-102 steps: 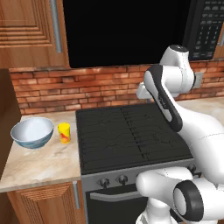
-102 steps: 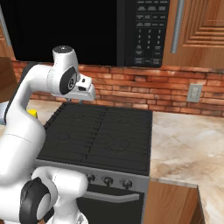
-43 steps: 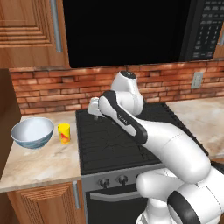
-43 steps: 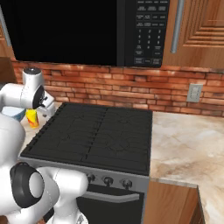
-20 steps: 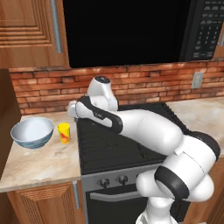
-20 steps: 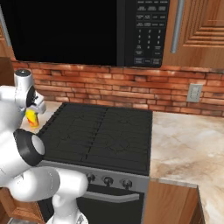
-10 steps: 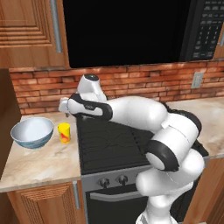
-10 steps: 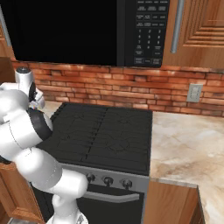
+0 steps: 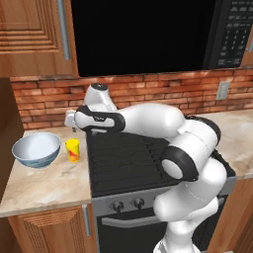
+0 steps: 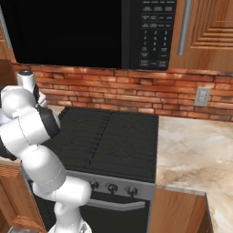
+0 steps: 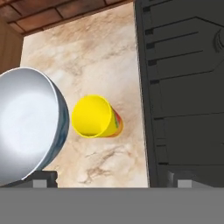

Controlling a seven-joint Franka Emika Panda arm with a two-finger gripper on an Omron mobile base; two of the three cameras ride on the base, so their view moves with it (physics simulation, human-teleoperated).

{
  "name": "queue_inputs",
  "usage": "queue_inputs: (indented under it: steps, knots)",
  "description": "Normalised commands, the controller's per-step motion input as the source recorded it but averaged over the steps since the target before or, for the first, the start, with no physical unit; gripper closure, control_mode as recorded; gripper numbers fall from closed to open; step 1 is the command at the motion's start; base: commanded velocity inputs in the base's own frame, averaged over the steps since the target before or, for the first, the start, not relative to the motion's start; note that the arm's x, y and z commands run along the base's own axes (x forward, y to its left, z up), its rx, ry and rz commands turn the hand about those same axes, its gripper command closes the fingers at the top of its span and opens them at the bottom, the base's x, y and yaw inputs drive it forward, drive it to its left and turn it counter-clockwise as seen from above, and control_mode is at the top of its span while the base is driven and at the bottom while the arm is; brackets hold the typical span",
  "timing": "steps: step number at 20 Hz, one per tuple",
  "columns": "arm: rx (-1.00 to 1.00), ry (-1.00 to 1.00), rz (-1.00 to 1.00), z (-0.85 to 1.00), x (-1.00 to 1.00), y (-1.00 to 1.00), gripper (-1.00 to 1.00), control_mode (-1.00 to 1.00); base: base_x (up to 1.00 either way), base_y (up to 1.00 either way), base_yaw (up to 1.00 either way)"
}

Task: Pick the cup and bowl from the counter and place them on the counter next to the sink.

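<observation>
The cup is seen upright on the counter, just beside the bowl and close to the left edge of the stove. The two are apart, if barely so; they do not touch. No sink is shown in these frames, so the drop-off place cannot be pointed out.

The gripper is held above the counter, over and slightly behind the cup, aimed downward. In the hand view the cup lies almost straight below, between the two finger tips, with its open mouth turned toward the camera. Its long axis is vertical, nearly in line with the approach, so a mostly straight descent is judged to be what the coming move calls for. The bowl sits to one side of the cup in that view, and the stove to the other.

The jaws are spread fully wide and nothing is held or touched. The step in hand is judged to be the approach to the cup; neither item has yet been lifted. The bowl's rim, so near the cup, is judged the likeliest thing to be struck by a finger on the way down.
</observation>
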Motion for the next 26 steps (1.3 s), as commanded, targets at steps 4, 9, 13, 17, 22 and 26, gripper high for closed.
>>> queue_inputs:
  steps: [4,9,13,17,22,26]
  knots:
    - [0.0,0.0,0.0,-0.18,0.29,0.0,-1.0,-1.0,0.0,0.0,0.0]
    - [0.0,0.0,0.0,-0.14,0.33,0.0,-1.0,-1.0,0.0,0.0,0.0]
    - [0.0,0.0,0.0,-0.13,0.1,0.0,-1.0,-1.0,0.0,0.0,0.0]
    - [0.0,0.0,0.0,-0.25,0.11,0.05,-1.0,-1.0,0.0,0.0,0.0]
    - [0.0,0.0,0.0,-0.26,0.07,0.11,-1.0,-1.0,0.0,0.0,0.0]
    - [0.0,0.0,0.0,-0.32,0.0,0.05,-1.0,-1.0,0.0,0.0,0.0]
